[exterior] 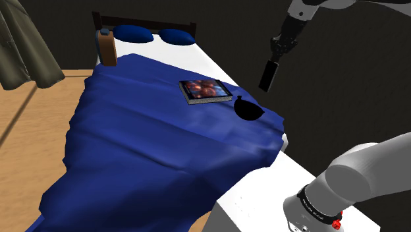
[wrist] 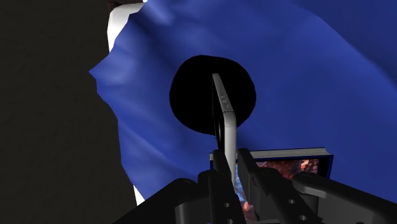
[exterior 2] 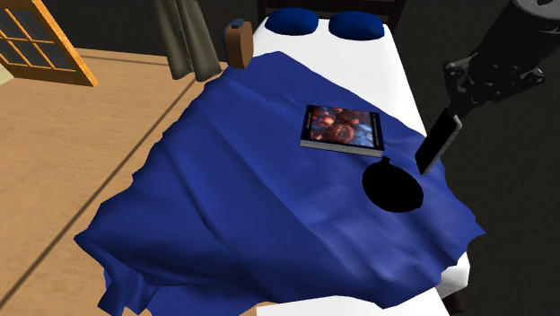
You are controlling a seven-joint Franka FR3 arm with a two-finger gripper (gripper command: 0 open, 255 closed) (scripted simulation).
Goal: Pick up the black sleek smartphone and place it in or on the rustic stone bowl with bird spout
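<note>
My gripper (exterior: 275, 58) hangs in the air above the bed's edge, shut on the black smartphone (exterior: 267, 76), which dangles below the fingers. In the second exterior view the phone (exterior 2: 437, 142) hangs from the gripper (exterior 2: 455, 109) just beside and above the bowl (exterior 2: 391, 187). The bowl (exterior: 248, 109) is drawn as a flat black round shape with a small spout, resting on the blue blanket (exterior: 151, 145). In the wrist view the phone (wrist: 224, 121) is clasped edge-on in the gripper (wrist: 229, 158), with the bowl (wrist: 197, 95) directly beyond it.
A book with a reddish cover (exterior: 204, 91) lies on the blanket next to the bowl. Two blue pillows (exterior: 155, 34) sit at the headboard, with a brown object (exterior: 107, 47) beside them. The white mattress edge (exterior: 250, 198) runs toward my stand. Curtains (exterior: 20, 39) hang over the wooden floor.
</note>
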